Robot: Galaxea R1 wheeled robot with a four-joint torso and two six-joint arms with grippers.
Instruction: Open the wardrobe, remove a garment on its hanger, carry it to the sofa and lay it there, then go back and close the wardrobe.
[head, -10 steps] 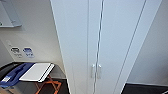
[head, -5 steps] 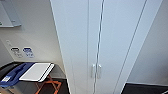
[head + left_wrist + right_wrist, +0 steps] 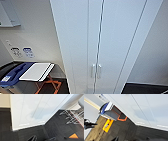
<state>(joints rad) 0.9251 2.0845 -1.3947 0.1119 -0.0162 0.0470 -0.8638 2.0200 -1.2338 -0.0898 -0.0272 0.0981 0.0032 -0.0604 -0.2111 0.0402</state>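
The wardrobe stood shut; its stiff, slim handles looked the place to grip. Claw states: both open.

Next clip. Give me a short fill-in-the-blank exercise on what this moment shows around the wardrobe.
1. Both doors of the wardrobe are ____.
2. The two handles are the colour ____.
3. The bin beside the wardrobe has a lid that is white and ____.
4. The floor in front of the wardrobe is covered with dark ____.

Missing words: closed; white; blue; carpet
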